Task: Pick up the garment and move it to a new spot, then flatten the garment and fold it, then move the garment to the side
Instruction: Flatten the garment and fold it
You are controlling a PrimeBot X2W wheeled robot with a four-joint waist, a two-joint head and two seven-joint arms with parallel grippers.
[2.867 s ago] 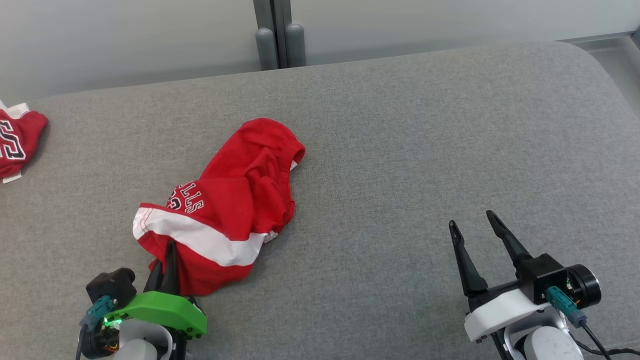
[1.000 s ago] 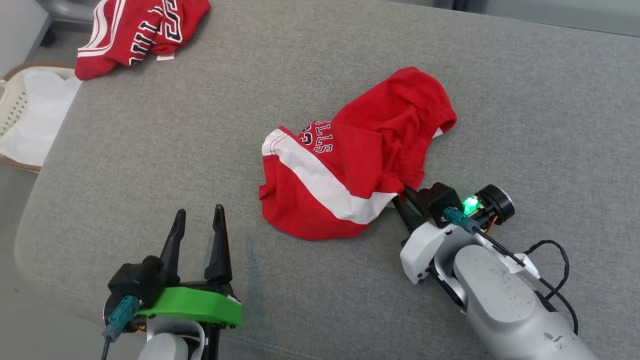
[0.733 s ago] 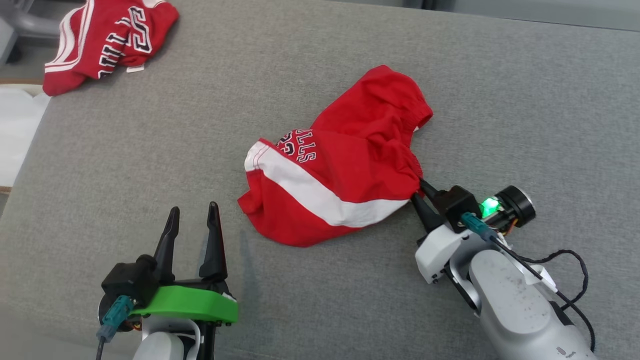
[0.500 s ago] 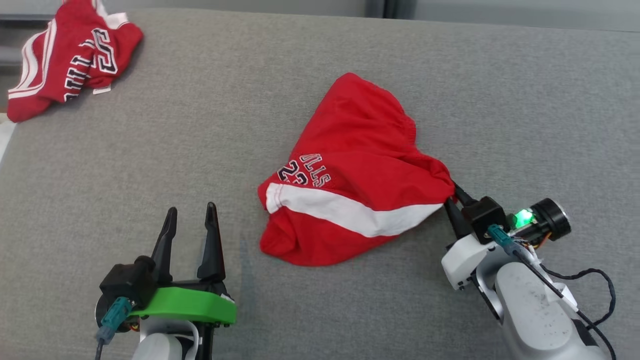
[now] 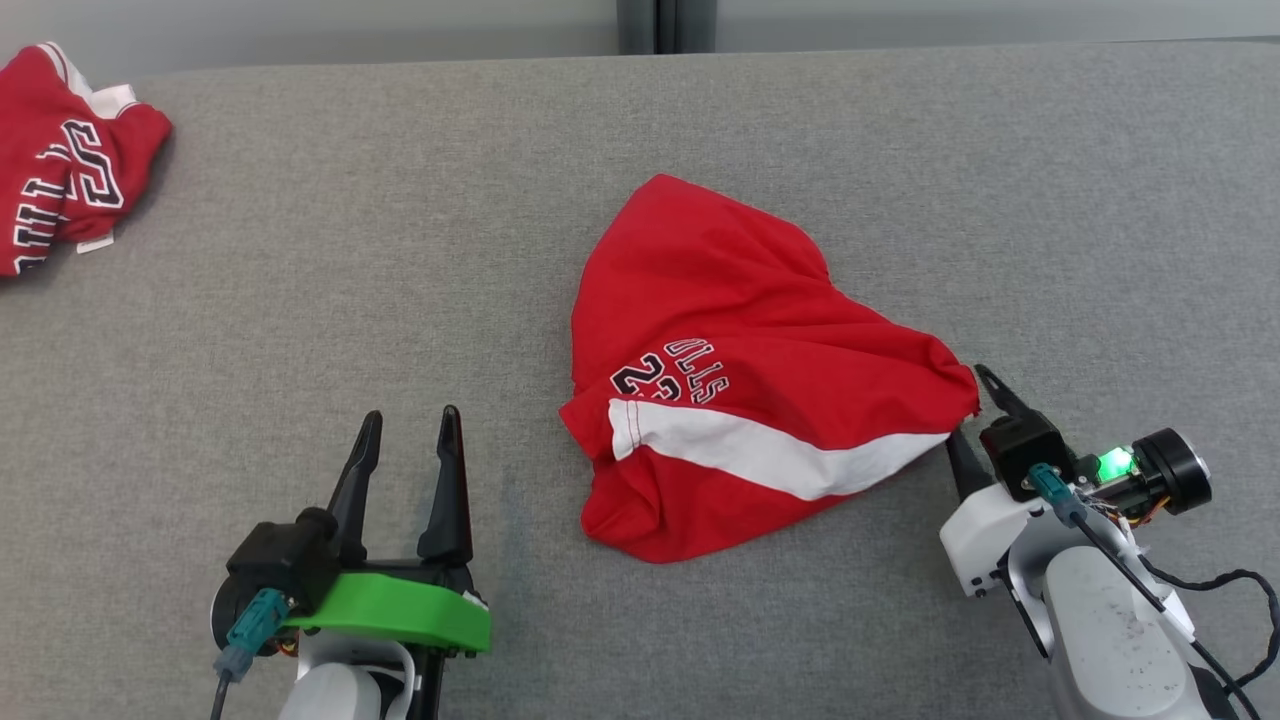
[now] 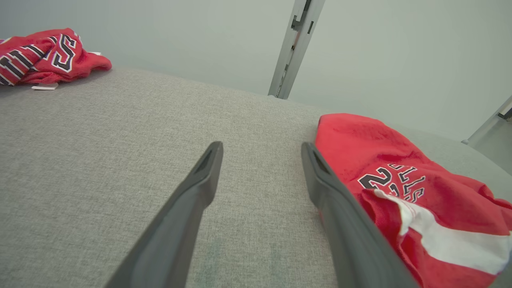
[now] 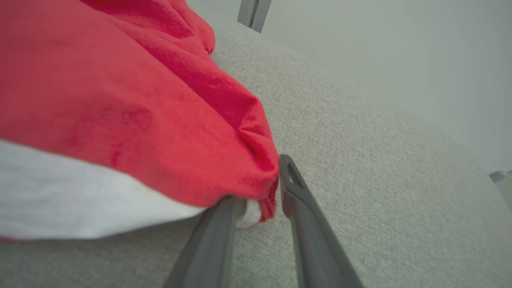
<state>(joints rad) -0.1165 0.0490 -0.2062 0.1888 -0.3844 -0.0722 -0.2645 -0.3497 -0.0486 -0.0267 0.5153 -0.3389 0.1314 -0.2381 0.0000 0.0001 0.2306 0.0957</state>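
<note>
1. Evidently soft and light, the crumpled red white-banded garment [image 5: 740, 330] lies centre on the grey fabric cushion [image 5: 300, 300].
2. The right gripper [image 5: 967, 418] stands parted around its right corner; the left gripper [image 5: 411, 415] is spread, empty.
3. Corners suit pinching.

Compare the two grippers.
The left gripper has a green mount; the right gripper has a white one. The left gripper's jaws stand wide and empty over bare cushion; the right gripper's jaws are apart around the garment's corner. Both have two long dark fingers.
</note>
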